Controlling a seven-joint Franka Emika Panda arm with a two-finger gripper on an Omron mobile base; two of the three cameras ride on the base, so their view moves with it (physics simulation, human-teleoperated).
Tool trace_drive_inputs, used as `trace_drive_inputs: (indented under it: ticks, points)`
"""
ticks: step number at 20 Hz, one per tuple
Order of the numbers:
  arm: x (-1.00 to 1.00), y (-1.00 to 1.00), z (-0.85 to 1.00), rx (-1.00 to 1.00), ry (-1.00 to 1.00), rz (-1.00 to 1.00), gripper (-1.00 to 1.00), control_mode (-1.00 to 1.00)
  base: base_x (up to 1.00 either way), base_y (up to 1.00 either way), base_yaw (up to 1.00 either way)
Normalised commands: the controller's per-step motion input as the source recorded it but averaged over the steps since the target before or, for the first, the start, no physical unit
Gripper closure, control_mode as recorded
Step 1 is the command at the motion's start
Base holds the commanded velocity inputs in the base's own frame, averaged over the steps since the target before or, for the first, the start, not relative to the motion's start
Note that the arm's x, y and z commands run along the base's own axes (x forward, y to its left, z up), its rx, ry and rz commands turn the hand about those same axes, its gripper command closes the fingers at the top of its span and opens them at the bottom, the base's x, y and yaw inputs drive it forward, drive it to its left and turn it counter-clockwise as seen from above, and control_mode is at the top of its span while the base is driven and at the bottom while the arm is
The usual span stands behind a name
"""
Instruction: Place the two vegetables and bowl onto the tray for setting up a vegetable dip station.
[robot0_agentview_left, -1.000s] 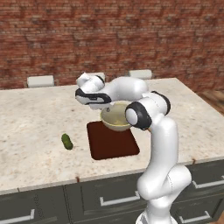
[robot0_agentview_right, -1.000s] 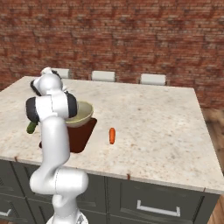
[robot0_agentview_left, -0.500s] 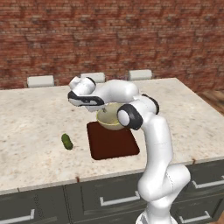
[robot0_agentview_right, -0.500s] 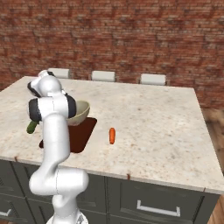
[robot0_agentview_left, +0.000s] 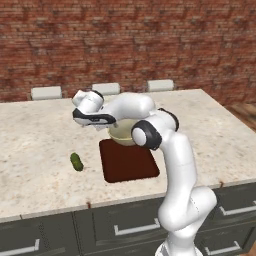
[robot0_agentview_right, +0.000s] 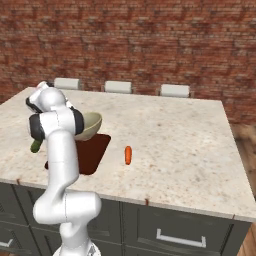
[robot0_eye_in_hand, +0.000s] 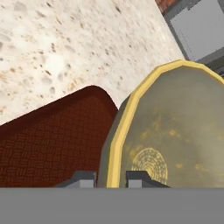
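The beige bowl (robot0_agentview_left: 124, 133) with its olive-tan rim hangs tilted over the far end of the dark reddish-brown tray (robot0_agentview_left: 129, 164). My gripper (robot0_eye_in_hand: 110, 178) is shut on the bowl's rim (robot0_eye_in_hand: 114, 144), one fingertip (robot0_eye_in_hand: 82, 178) outside and one inside. In the left base view the gripper (robot0_agentview_left: 106, 124) sits at the bowl's left side. The stubby green cucumber (robot0_agentview_left: 76, 161) lies on the counter left of the tray. The orange carrot (robot0_agentview_right: 128, 155) lies on the counter right of the tray (robot0_agentview_right: 94, 154), clear of the bowl (robot0_agentview_right: 89, 125). My arm partly covers the cucumber (robot0_agentview_right: 35, 146) there.
The speckled stone counter (robot0_agentview_left: 35, 135) runs wide to both sides, with dark cabinet drawers (robot0_agentview_left: 130, 227) below its front edge. Three white chair backs (robot0_agentview_right: 118, 86) stand along the far edge before a brick wall.
My hand has swung left in the left base view, carrying the bowl a little leftward and tilting it over the tray's far end. Cucumber and carrot have stayed put.
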Motion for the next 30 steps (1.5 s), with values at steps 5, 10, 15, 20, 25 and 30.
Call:
trace_drive_inputs:
  ticks: [5, 10, 15, 20, 25, 30]
  points:
    - [-0.13, 0.03, -0.11, 0.28, 0.00, 0.21, 1.00, -1.00, 0.00, 0.00, 0.00]
    - [-0.02, 0.03, -0.09, 0.20, -0.01, 0.14, 1.00, -1.00, 0.00, 0.00, 0.00]
    - [0.00, 0.07, -0.08, 0.03, -0.04, 0.14, 1.00, -1.00, 0.00, 0.00, 0.00]
    - [0.00, 0.08, -0.10, 0.00, -0.04, 0.13, 1.00, -1.00, 0.00, 0.00, 0.00]
    - [0.00, 0.08, -0.06, 0.00, 0.00, 0.12, 1.00, -1.00, 0.00, 0.00, 0.00]
    - [0.00, 0.07, -0.02, 0.00, 0.00, 0.12, 1.00, -1.00, 0.00, 0.00, 0.00]
